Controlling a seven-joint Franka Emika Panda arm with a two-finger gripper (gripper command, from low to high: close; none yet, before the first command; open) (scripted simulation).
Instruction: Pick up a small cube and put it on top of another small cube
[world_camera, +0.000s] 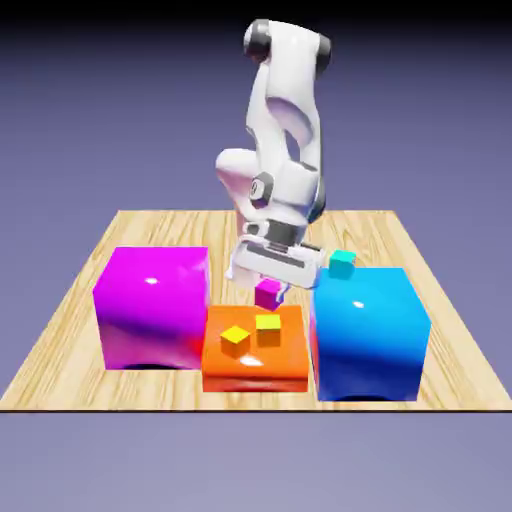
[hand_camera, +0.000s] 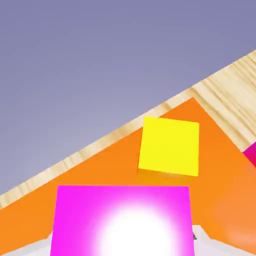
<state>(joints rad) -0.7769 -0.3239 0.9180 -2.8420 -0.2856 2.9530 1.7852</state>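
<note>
Our arm (world_camera: 285, 110): reaching down from the far side, hand angled over the orange block (world_camera: 255, 372)
Our tool (world_camera: 268, 286): pinching the small magenta cube (world_camera: 267, 294)
Cube's place: above the orange block, near the two yellow cubes (world_camera: 236, 340)

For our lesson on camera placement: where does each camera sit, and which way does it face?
Exterior: across the table, raised, facing the robot; arm and gripper show.
Hand: on the hand, looking along the gripper; pale finger parts flank the small magenta cube.
Shared: small magenta cube, orange block, a yellow cube.
</note>
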